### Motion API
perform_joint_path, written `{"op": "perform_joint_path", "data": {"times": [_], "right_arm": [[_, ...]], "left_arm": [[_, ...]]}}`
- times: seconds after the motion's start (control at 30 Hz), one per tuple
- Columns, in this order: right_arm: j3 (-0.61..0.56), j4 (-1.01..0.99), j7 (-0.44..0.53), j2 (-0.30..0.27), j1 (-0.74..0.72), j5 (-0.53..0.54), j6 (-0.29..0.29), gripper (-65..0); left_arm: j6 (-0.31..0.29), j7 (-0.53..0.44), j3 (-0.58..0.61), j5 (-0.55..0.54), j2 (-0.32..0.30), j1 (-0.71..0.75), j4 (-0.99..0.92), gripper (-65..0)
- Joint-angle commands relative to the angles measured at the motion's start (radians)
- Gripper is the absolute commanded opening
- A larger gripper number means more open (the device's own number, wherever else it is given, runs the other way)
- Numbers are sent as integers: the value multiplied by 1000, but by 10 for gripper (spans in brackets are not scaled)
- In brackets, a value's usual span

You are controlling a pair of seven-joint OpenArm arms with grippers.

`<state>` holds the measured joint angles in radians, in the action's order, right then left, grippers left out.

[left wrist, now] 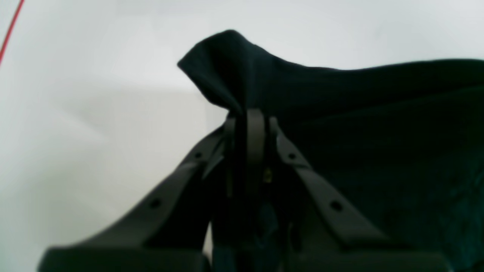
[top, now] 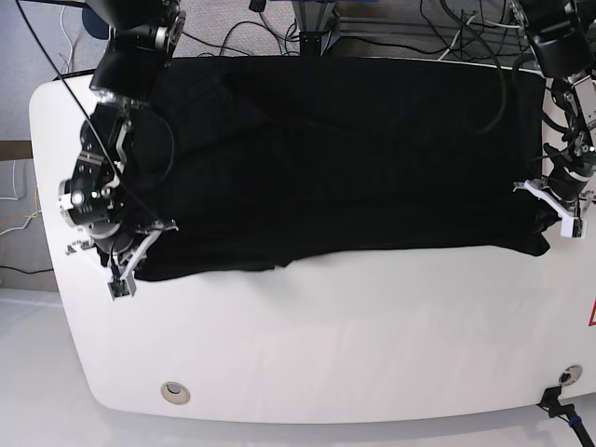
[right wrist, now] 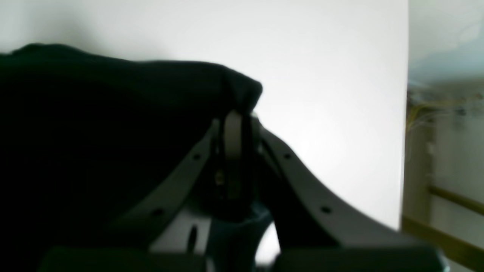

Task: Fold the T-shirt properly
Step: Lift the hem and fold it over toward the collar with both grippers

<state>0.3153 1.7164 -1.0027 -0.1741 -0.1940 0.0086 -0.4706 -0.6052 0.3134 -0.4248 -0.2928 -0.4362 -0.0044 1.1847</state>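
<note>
Black T-shirt spread wide across the far half of the white table, each arm pinching one of its near corners.

The cloth shows only a plain black face, with soft diagonal creases running across it and a near hem that lies roughly straight but wavers and dips toward the base view's left. The left gripper has its fingers drawn together on a corner of the T-shirt, which bunches into a raised peak just past the fingertips. The right gripper is likewise closed on the opposite corner of the T-shirt, the fabric humped over its tips. Both wrist views are blurred and dark, so the fabric's underside is hard to read, though it seems equally dark there.
</note>
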Motion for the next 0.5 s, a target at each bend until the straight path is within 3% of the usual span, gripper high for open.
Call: {"op": "perform_joint_path", "data": {"times": [0.0,0.37,0.47], "right_arm": [[5,99,-17,-14,12,-8,6,-650],[6,184,-31,-11,236,-8,5,-650],[6,184,-31,-11,270,-8,5,-650]], "left_arm": [[12,-20,-10,-9,-25,1,53,-650],[12,-16,-13,-13,-28,218,220,-650],[12,-16,-75,-13,-37,261,234,-628]]}}
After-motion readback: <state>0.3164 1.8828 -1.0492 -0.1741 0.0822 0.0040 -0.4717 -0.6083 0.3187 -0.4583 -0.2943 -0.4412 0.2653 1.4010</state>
